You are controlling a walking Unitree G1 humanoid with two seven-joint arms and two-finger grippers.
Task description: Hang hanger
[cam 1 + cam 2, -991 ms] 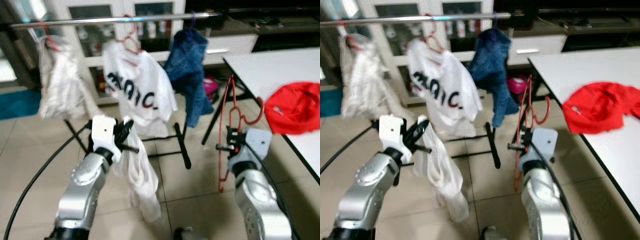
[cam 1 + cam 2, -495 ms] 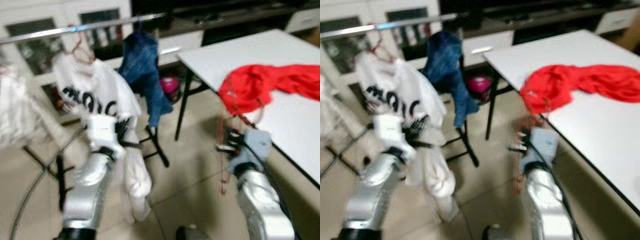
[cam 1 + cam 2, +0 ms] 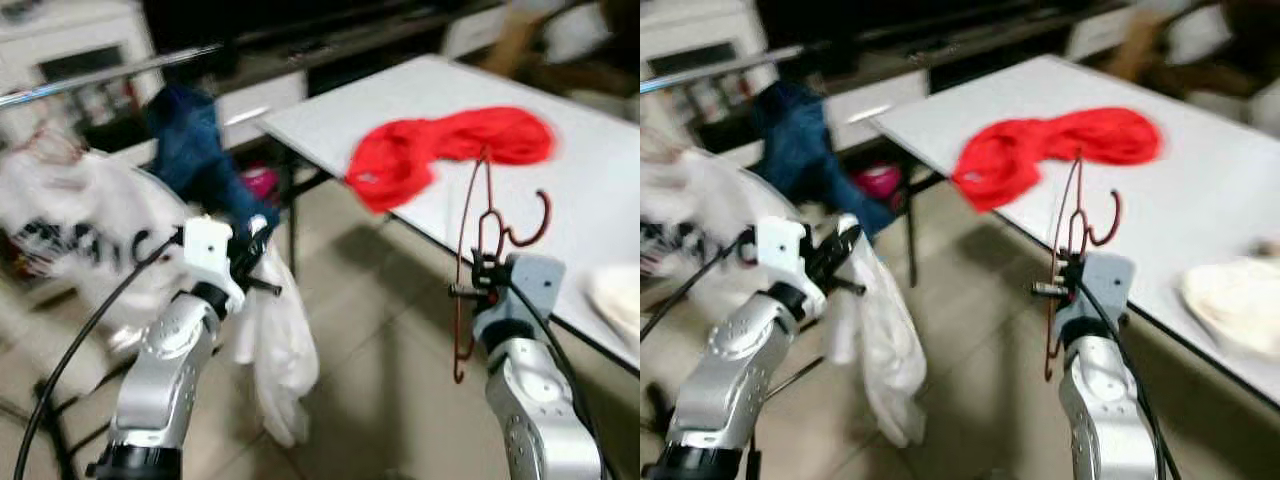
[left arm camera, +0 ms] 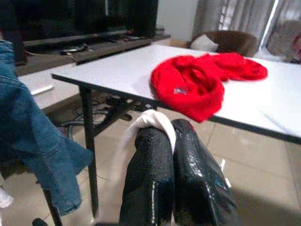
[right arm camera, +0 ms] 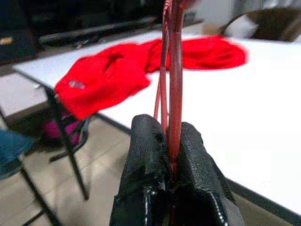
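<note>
Pinching red hanger (image 5: 171, 70) between closed right gripper (image 5: 170, 155) fingers, upright.

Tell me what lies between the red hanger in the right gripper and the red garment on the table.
Only bare white table lies between the red hanger, clamped in the right gripper, and the red garment, as the right wrist view shows.

Ahead of my right gripper (image 3: 478, 292) stands the white table (image 3: 600, 190), its edge close, red cloth (image 3: 440, 150) heaped on it. Open tiled floor (image 3: 380, 330) lies between both grippers. Beyond my left gripper (image 3: 252, 262) hang the denim garment (image 3: 195, 160) and rail (image 3: 100, 80).
</note>
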